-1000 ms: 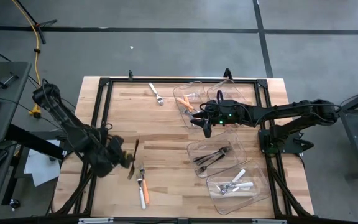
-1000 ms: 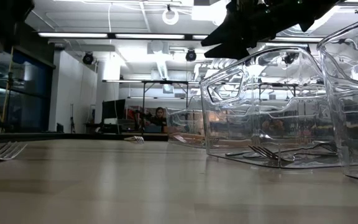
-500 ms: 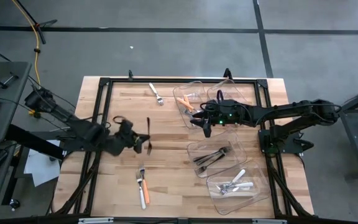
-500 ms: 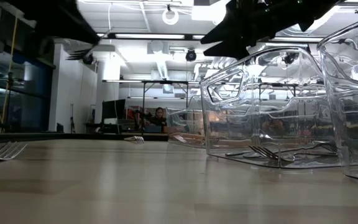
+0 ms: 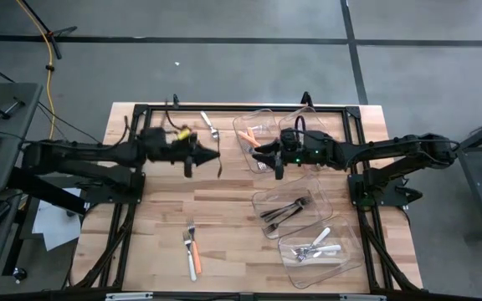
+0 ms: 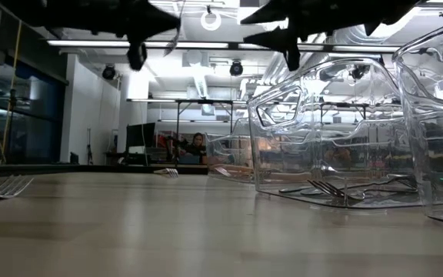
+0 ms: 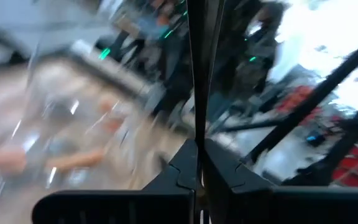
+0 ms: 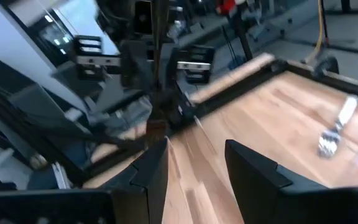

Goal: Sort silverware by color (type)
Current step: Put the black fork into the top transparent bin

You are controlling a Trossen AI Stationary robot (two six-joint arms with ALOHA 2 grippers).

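My left gripper hangs above the table's far middle, shut on a dark, thin piece of silverware. Facing it from the right, my right gripper hovers open by the near end of the clear bin that holds orange-handled pieces. Nothing is between its fingers in the right wrist view. A light-handled fork lies flat near the far edge. A white-handled fork and an orange-handled piece lie flat near the front edge. My left gripper pinches the dark piece between its two shut fingers. The fingers lie level, coming from the table's left, and stand across the piece. The piece runs on well past the fingertips and hangs clear of the table.
Two more clear bins stand at the right: one with dark pieces, one nearer the front with white-handled pieces. A black frame runs round the tabletop. Bare wood lies between the two grippers and the front forks.
My left gripper has swung from the table's near left toward the far edge and the right, carrying the dark piece up off the wood toward my right gripper. It has rolled on the way, so the piece has turned about. Its fingers stay shut.
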